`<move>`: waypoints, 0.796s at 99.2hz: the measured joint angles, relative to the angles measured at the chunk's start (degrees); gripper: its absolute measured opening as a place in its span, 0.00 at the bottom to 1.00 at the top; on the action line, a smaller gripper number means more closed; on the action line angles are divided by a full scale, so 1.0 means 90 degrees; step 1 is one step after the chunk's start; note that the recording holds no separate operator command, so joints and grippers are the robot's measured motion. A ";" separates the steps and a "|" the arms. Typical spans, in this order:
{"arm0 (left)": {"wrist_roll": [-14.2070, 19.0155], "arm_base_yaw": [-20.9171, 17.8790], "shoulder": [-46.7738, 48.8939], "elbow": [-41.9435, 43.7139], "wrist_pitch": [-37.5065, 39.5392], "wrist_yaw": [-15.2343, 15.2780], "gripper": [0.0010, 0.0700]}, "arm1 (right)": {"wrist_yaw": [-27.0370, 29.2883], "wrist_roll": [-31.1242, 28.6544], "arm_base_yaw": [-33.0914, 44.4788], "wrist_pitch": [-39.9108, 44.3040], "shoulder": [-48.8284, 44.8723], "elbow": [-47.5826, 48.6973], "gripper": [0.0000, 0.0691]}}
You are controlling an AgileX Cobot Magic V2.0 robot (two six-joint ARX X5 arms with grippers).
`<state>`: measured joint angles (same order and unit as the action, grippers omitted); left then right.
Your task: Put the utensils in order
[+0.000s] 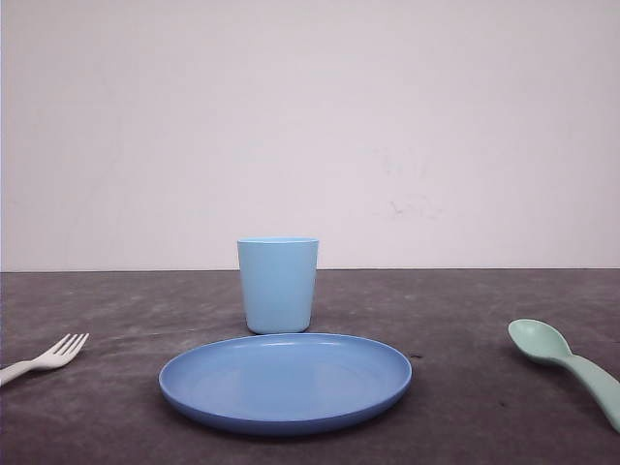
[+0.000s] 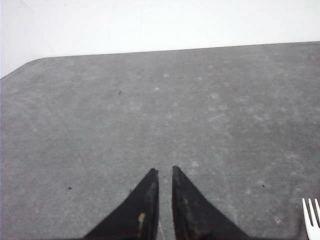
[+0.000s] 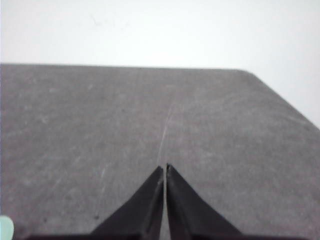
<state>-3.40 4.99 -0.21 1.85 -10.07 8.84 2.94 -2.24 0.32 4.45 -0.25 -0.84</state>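
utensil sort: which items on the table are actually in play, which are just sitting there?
In play:
- white fork, far left of the table
- mint-green spoon, far right

Just sitting there:
- light blue cup, upright behind the plate
- blue plate, centre

Neither utensil is held yet.

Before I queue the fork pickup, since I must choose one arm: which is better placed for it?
Probably left. The fork lies at the table's left side, and its tines show beside the left gripper. The right gripper is over by the spoon.
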 joint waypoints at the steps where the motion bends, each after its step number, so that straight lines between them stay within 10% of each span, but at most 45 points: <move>1: 0.0000 0.0000 0.0000 0.0000 0.0000 0.0000 0.02 | 0.0000 -0.0024 0.0000 -0.0002 0.0000 0.0000 0.01; 36: 0.1506 0.0000 0.0000 0.0000 0.0000 0.0000 0.02 | -0.1044 -0.1360 -0.0015 0.0095 0.0000 0.0000 0.01; 79: 0.2494 0.0000 -0.0182 0.0143 -0.0102 -0.0051 0.02 | -0.1161 -0.2346 -0.0017 0.0260 -0.0121 -0.0345 0.01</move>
<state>19.05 4.99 -1.85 3.14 -10.98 8.38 -7.51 -23.35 0.16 6.79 -1.34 -3.95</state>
